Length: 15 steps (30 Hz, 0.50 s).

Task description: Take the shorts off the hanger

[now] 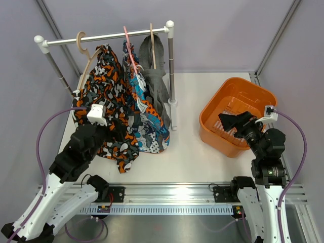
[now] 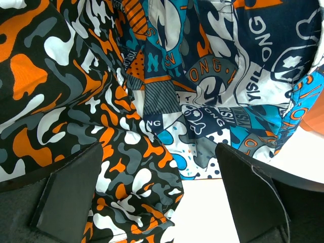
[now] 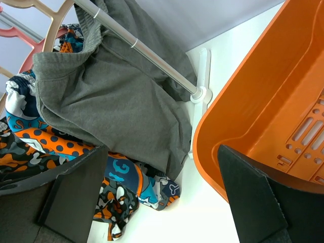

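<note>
Three shorts hang on hangers from a white rack rail (image 1: 106, 36). The camouflage shorts (image 1: 104, 96) hang at the left, the blue-orange patterned shorts (image 1: 147, 119) in the middle, the dark grey shorts (image 1: 157, 76) at the right. Their hems hang free above the table. My left gripper (image 1: 112, 132) is open at the camouflage shorts' lower part; in its wrist view the camouflage cloth (image 2: 121, 182) lies between the fingers, with the patterned shorts (image 2: 228, 101) behind. My right gripper (image 1: 228, 121) is open and empty above the orange basket (image 1: 238, 101). The right wrist view shows the grey shorts (image 3: 116, 106).
The orange basket's wall (image 3: 263, 101) fills the right of the right wrist view. The rack's right post (image 1: 172, 76) stands between the shorts and the basket, its foot (image 3: 200, 96) on the white table (image 1: 192, 152). Grey walls enclose the back and sides.
</note>
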Available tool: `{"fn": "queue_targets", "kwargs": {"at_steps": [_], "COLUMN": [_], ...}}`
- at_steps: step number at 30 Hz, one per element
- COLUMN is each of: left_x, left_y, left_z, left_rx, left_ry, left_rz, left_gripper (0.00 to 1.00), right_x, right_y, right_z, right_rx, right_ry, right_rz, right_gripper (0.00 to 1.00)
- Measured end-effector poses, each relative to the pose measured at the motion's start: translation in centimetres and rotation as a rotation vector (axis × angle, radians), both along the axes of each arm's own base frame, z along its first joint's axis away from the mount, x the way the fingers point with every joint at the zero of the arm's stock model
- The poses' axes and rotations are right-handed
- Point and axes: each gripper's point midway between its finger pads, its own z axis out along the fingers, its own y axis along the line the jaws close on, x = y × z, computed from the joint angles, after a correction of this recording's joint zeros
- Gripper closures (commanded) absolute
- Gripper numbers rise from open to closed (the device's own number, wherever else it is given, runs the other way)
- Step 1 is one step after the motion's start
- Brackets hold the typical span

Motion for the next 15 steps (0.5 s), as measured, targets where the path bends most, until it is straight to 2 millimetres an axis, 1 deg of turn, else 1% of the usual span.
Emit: {"fn": "queue_targets", "kwargs": {"at_steps": [5, 7, 8, 9, 11, 13, 15], "left_x": [-0.1, -0.1, -0.1, 0.0, 0.4, 0.7, 1.2], "left_y": [-0.3, -0.6, -0.8, -1.2, -2.0, -2.7, -3.0], "left_z": [0.1, 0.5, 1.1, 2.2, 5.3, 8.9, 13.1], "left_rx": [-0.006, -0.013, -0.020, -0.035, -0.073, -0.106, -0.132], "left_ry": [0.001, 0.002, 0.001, -0.007, -0.048, -0.096, -0.158], "left_rz": [-0.014, -0.029, -0.039, -0.050, -0.076, -0.101, -0.107], "left_gripper": [0.01, 0.01, 0.01, 0.01, 0.01, 0.01, 0.01], "right_x": [0.2, 0.3, 0.3, 0.3, 0.3, 0.4, 0.6], "right_y": [0.1, 0.1, 0.1, 0.1, 0.1, 0.1, 0.1], "right_z": [-0.4, -0.4, -0.4, -0.4, -0.5, -0.6, -0.7], "right_rx": [0.001, 0.000, -0.001, -0.002, -0.008, -0.015, -0.023], "right_ry": [0.017, 0.020, 0.020, 0.019, 0.019, 0.023, 0.033], "right_rz": [0.009, 0.010, 0.010, 0.010, 0.011, 0.012, 0.017], "right_gripper": [0.00, 0.00, 0.01, 0.01, 0.01, 0.01, 0.01]}}
